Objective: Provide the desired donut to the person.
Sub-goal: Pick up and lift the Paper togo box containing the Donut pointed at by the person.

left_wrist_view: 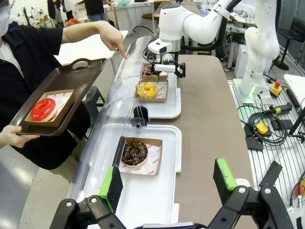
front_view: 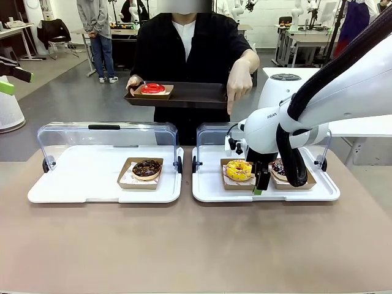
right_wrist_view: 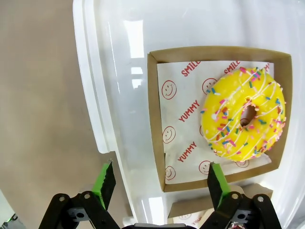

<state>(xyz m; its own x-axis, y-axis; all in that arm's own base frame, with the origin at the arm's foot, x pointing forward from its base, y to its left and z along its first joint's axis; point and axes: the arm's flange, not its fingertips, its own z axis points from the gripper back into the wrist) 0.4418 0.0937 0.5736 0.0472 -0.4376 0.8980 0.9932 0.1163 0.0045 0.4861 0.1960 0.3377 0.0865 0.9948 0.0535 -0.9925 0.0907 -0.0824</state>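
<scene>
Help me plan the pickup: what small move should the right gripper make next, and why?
Probably ease the right gripper down and sideways toward the yellow donut in its cardboard tray. Its jaws stand open and empty, the donut lies off to one side, and the person's hand points down near it.

Wide open above the left tray (front_view: 73, 177), with bare white all round the brown box (front_view: 140, 174) there. Blocked along the far side of both trays by the raised clear lids (front_view: 104, 138). Tight on the right tray (front_view: 208, 195): two donut boxes (front_view: 237, 173) close side by side, the big white right arm (front_view: 331, 92) leaning over them. Also crowded above the right lid by the person's pointing hand (front_view: 237, 92) and dark tray (front_view: 184, 95). Plenty of bare table (front_view: 184, 245) on the near side.
</scene>
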